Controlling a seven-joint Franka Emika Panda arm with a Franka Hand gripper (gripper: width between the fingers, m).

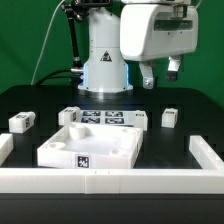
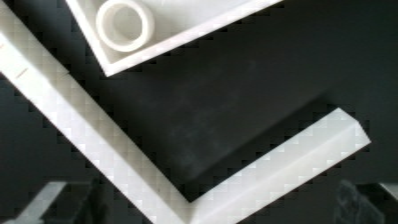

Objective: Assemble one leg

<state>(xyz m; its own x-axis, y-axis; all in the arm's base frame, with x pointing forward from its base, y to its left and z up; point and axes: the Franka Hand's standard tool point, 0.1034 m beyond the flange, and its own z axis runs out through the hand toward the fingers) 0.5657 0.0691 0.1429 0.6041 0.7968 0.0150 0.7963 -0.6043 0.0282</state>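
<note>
Several legs, small white blocks with marker tags, lie on the black table in the exterior view: one at the left [image 1: 22, 122], one [image 1: 70, 115] and another [image 1: 140, 119] beside the marker board, and one at the right [image 1: 170, 117]. My gripper [image 1: 160, 78] hangs open and empty high above the white wall's right-hand corner, touching nothing. In the wrist view my gripper [image 2: 205, 214] shows only as dim fingers [image 2: 43, 205] at the picture's edge, with nothing between them. No leg shows in the wrist view.
A large flat white panel [image 1: 60, 150] with round corner sockets lies in front of the marker board [image 1: 105, 120]; one socket corner [image 2: 121, 22] shows in the wrist view. A white wall [image 1: 110, 180] rims the table; its corner [image 2: 178, 190] shows in the wrist view.
</note>
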